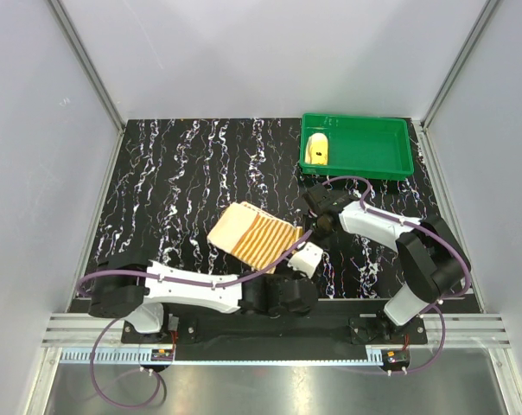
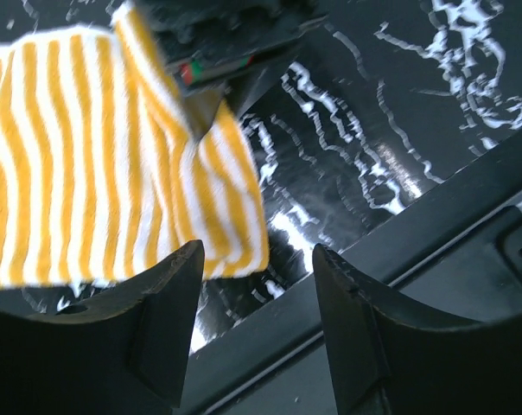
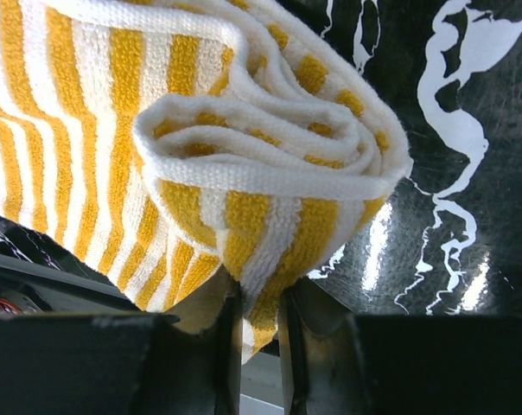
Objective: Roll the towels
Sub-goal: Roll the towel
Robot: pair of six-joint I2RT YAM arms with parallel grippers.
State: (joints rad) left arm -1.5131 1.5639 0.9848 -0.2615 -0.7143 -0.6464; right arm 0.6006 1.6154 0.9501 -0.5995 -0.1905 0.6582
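Note:
The striped towel [image 1: 251,235] lies on the black marbled table with its right end curled into a loose roll [image 3: 261,147]. My right gripper [image 1: 316,225] is at that end, shut [image 3: 259,303] on the edge of the roll. My left gripper [image 1: 301,261] is open and empty [image 2: 258,259], just off the towel's near right corner [image 2: 235,233], above the table's front edge. The plain yellow towel [image 1: 317,150] lies rolled in the left part of the green tray [image 1: 391,164].
The green tray stands at the back right of the table. Grey walls close in the left, right and back sides. A black rail [image 2: 399,251] runs along the table's near edge, right under my left gripper.

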